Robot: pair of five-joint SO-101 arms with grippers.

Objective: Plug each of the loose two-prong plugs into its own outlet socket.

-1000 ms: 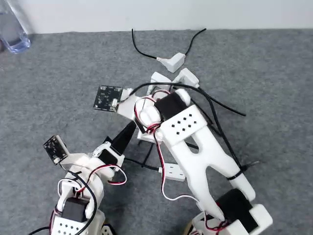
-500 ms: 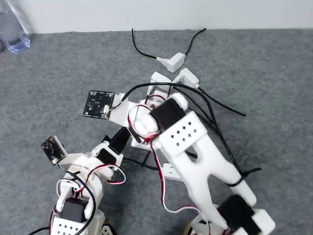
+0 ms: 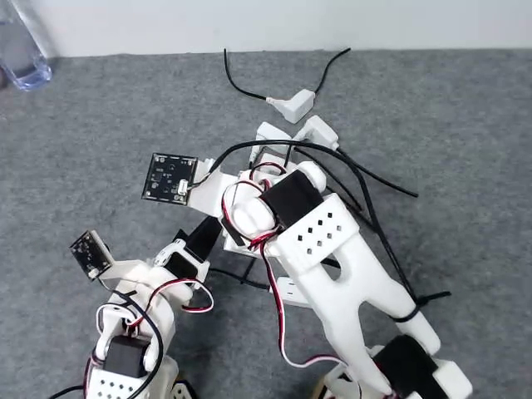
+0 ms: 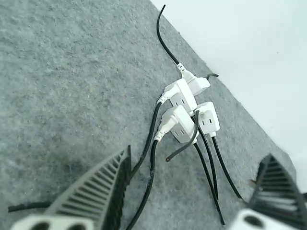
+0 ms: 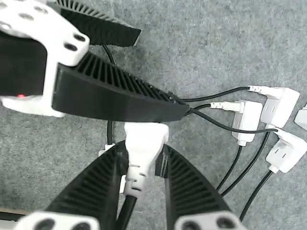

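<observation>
One ribbed right tool [image 5: 142,152] pinches smooth white plug [image 5: 145,136].

Spread from edge to edge, a grey felt-like mat [image 3: 100,125], fibrous and faintly mottled (coarse nap plain in the wrist views). Along its far edge, a plain white wall [image 3: 249,25], meeting the mat in a straight line. At the far left corner, on the mat just beside the wall, a clear bottle [image 3: 21,58], bluish at its base. Soft, even light throughout.
</observation>
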